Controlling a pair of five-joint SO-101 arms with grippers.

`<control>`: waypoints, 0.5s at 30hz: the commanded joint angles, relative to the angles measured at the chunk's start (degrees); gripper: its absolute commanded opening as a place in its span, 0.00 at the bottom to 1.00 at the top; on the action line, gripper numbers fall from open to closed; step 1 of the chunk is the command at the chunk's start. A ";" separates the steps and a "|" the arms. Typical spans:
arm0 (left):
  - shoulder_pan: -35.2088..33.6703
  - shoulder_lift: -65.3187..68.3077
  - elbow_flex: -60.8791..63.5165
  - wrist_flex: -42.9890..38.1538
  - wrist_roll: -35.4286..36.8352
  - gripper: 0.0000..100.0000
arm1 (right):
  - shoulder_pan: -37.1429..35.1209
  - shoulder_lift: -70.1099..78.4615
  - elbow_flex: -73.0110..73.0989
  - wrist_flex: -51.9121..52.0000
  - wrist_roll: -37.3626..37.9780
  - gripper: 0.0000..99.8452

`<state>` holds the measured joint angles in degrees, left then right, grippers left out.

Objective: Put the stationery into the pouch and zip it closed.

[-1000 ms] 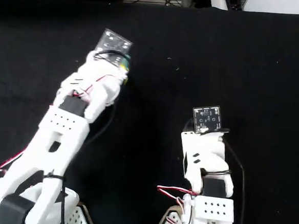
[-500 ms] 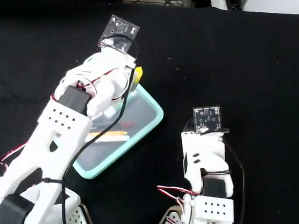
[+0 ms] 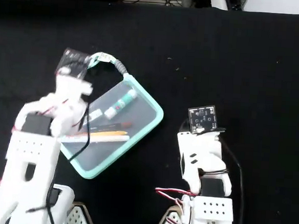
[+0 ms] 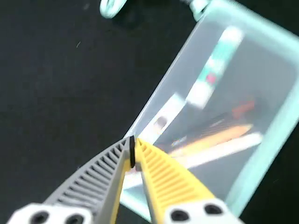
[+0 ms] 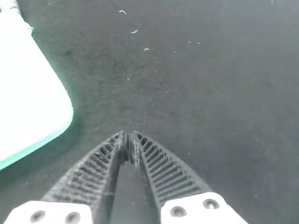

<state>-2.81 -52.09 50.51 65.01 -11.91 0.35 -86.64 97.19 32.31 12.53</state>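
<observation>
The left pincer (image 4: 132, 148) is closed, its tips pressed together over the long edge of the pouch (image 4: 273, 135), which lies flat on the black desk (image 3: 244, 72). Just beyond those tips, inside the pouch, lie a yellow pencil (image 4: 212, 140) and a white-and-green marker (image 4: 218, 53) (the wall is see-through). The right pincer (image 5: 127, 144) is closed too and holds nothing, above bare desk, with the pouch's rounded corner off to one side.

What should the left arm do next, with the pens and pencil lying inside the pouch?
Probably open the left gripper and bring it to the zip pull at the far corner of the pouch. The stationery lies inside, the gripper sits shut by the pouch's long edge, and I cannot tell whether the zip is closed.
</observation>
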 commanded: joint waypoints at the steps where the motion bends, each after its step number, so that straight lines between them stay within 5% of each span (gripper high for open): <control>1: -5.05 -11.43 6.29 -1.41 -3.16 0.04 | -1.41 -1.01 -0.04 0.26 0.26 0.02; 9: -7.25 -36.48 22.90 -2.64 -3.43 0.04 | -1.23 -0.66 -0.04 1.32 0.62 0.01; 15: -7.16 -53.63 36.88 -2.64 -3.43 0.04 | -1.41 -1.01 -0.04 17.05 0.26 0.01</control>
<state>-9.67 -99.38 83.47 63.60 -14.90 -0.35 -87.16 97.19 42.15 12.79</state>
